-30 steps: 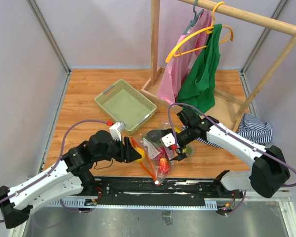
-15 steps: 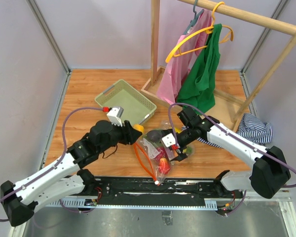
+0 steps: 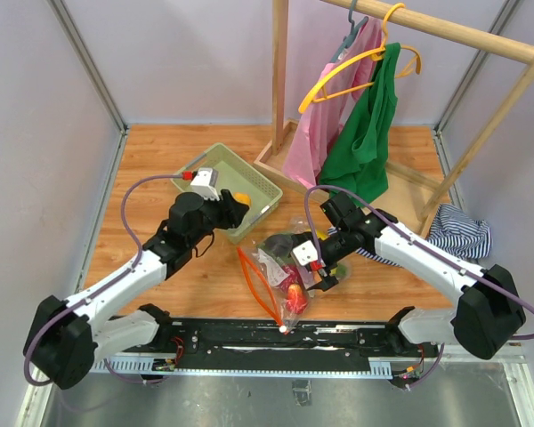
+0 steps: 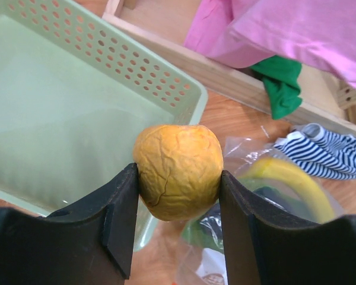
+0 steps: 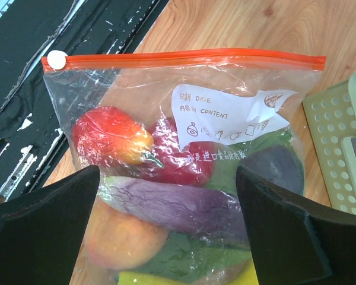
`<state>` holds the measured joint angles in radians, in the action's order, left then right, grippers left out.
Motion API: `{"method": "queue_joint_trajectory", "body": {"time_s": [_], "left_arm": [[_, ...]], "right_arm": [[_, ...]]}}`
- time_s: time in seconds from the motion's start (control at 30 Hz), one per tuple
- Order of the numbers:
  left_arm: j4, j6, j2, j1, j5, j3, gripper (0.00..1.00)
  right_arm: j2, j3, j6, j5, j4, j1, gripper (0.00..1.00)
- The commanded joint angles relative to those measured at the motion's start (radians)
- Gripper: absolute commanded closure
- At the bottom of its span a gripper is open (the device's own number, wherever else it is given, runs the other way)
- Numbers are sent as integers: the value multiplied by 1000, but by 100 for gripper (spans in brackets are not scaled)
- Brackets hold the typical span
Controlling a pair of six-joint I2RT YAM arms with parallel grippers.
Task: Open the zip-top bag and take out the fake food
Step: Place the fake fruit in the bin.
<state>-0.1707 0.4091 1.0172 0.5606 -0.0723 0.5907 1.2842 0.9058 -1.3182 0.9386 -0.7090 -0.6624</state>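
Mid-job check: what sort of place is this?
Probably a robot lab test cell: plain panel walls on metal framing, a wooden table, and staged props such as a clothes rack and green basket.

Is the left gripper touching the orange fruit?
Touching. Left wrist view shows the left gripper with both fingers pressed against the orange fruit.

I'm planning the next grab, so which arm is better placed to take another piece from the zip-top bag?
Right, probably. The right gripper hangs open directly over the zip-top bag, facing the purple eggplant. The left gripper is away at the green basket, shut on the orange fruit.
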Motion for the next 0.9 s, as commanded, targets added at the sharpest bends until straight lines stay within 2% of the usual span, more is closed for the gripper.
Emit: {"method": "queue_joint_trajectory", "body": {"time_s": [0.0, 0.27, 0.37, 0.4, 0.47, 0.6, 0.63, 0.87], "left_arm": [[-110, -29, 70, -51, 57, 1, 87], [-167, 0, 257, -131, 155, 38, 87], [-167, 7, 309, -135, 173, 57, 84], [-167, 8, 323, -136, 173, 64, 79], [-162, 13, 344, -136, 148, 78, 52], [-134, 11, 370, -136, 47, 116, 10], [-120, 9, 376, -136, 28, 128, 2], [-127, -3, 333, -137, 72, 125, 1]], "right_arm": [[-9, 23, -32, 7, -28, 9, 2], [1, 24, -33, -5, -28, 9, 1], [6, 24, -34, -6, -28, 9, 1], [7, 24, -34, -6, -28, 9, 1], [9, 24, -35, -7, -28, 10, 1], [12, 22, -36, -9, -28, 10, 2], [13, 22, -35, -9, -29, 9, 1], [13, 22, -35, -9, -28, 9, 1]]}}
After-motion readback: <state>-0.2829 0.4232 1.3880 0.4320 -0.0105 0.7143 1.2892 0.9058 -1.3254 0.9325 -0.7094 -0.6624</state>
